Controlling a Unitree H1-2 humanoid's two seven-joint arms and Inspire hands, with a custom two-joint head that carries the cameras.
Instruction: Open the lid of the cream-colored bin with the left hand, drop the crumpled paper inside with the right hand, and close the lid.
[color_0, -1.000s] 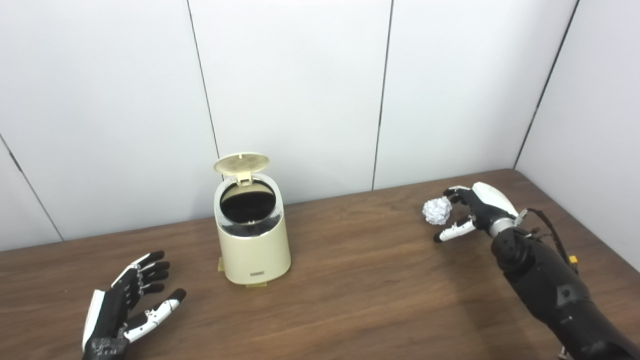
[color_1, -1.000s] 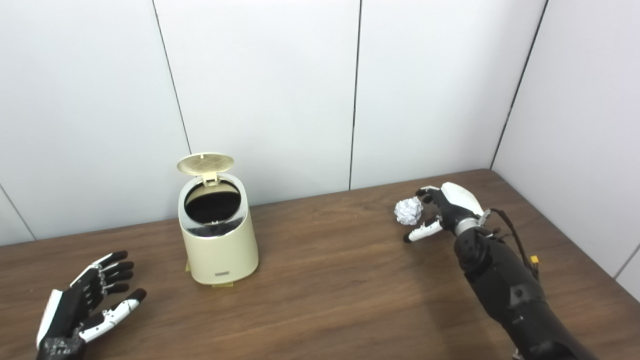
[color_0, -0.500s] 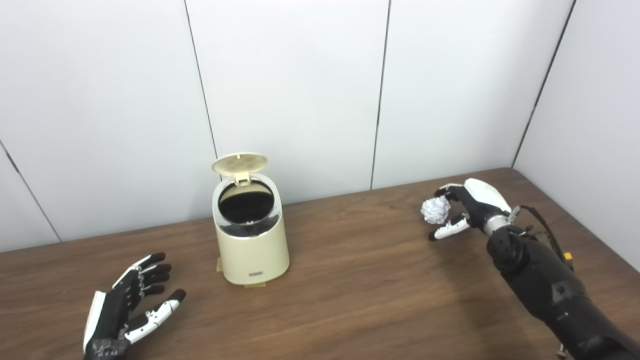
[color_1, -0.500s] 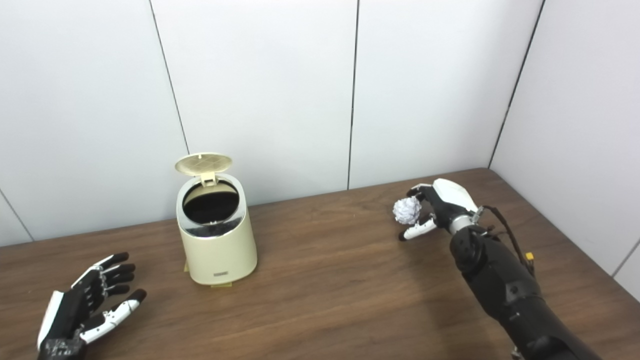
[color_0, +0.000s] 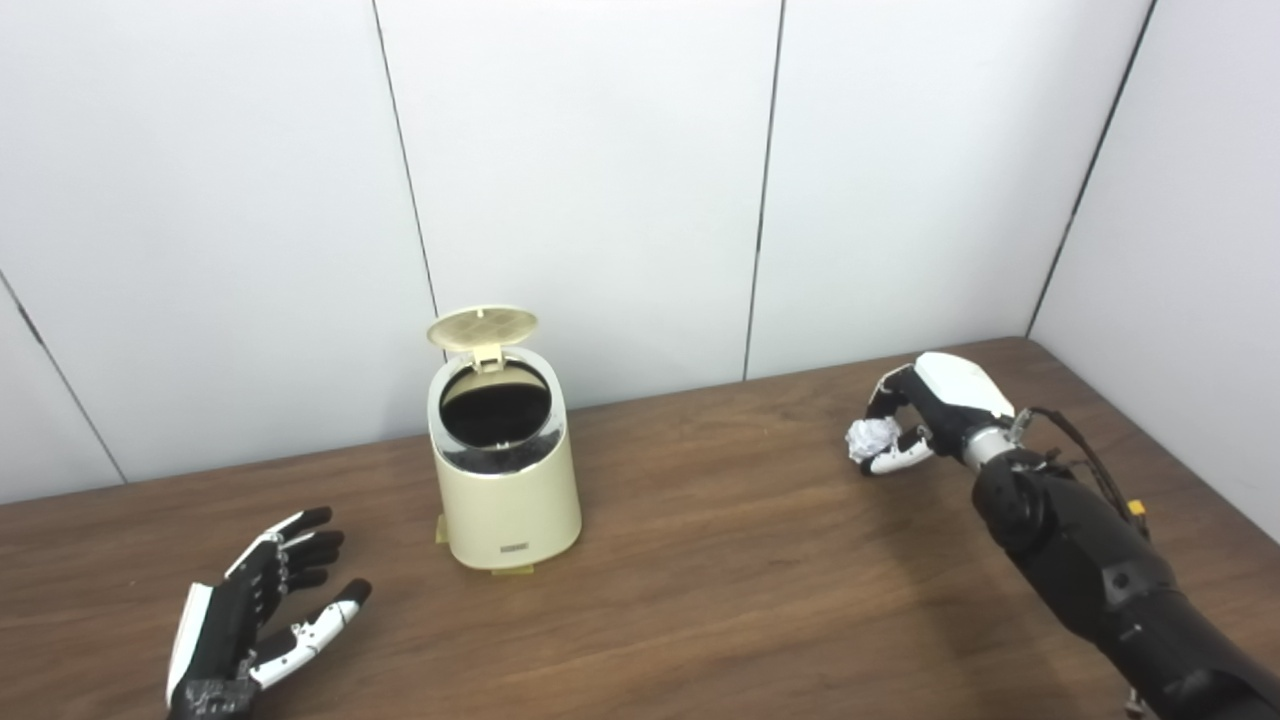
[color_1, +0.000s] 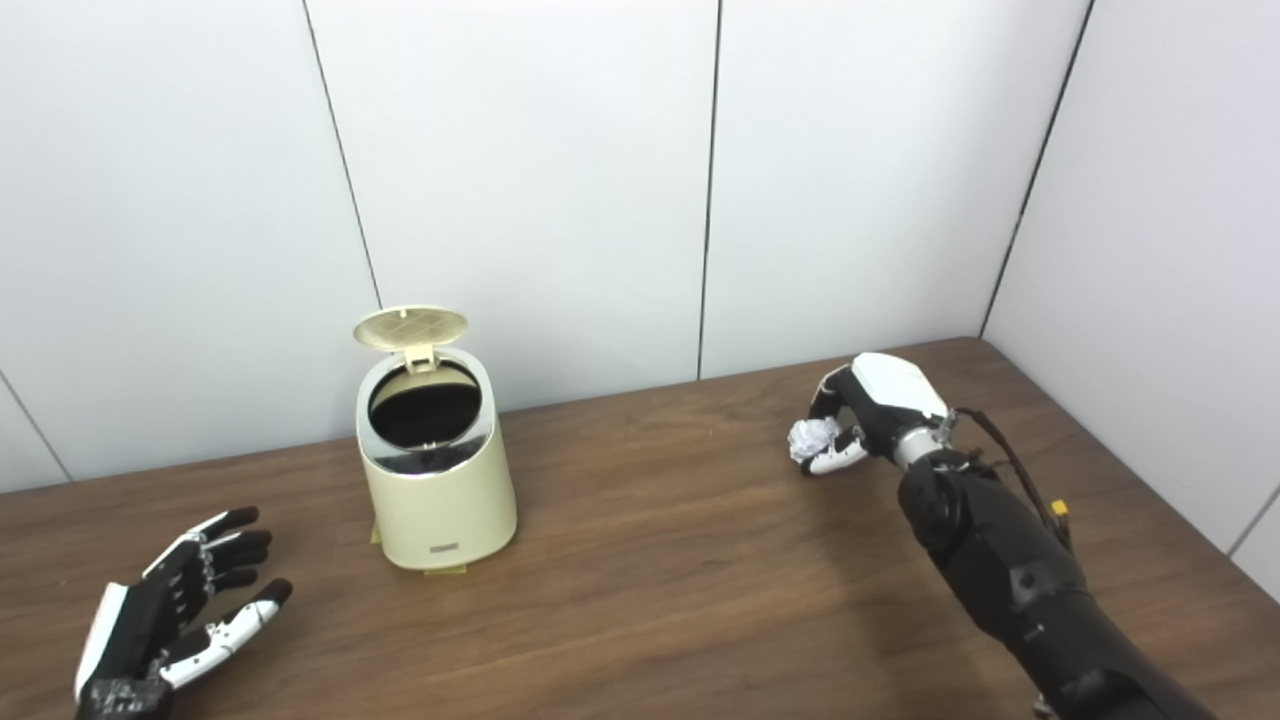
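Observation:
The cream-colored bin (color_0: 505, 490) stands on the wooden table, left of centre. Its round lid (color_0: 482, 326) is flipped up behind the dark opening. My right hand (color_0: 925, 415) is at the far right of the table, its fingers curled around the white crumpled paper ball (color_0: 870, 437), which it holds close to the tabletop. My left hand (color_0: 255, 610) lies open and empty, palm facing right, near the front left edge, well apart from the bin.
The brown wooden table (color_0: 720, 590) runs up to white wall panels behind and on the right. The right forearm (color_0: 1090, 570) crosses the table's right front part.
My right hand's fingers closed around the paper ball, which they only stood beside before. The bin, its lid and my left hand have stayed put.

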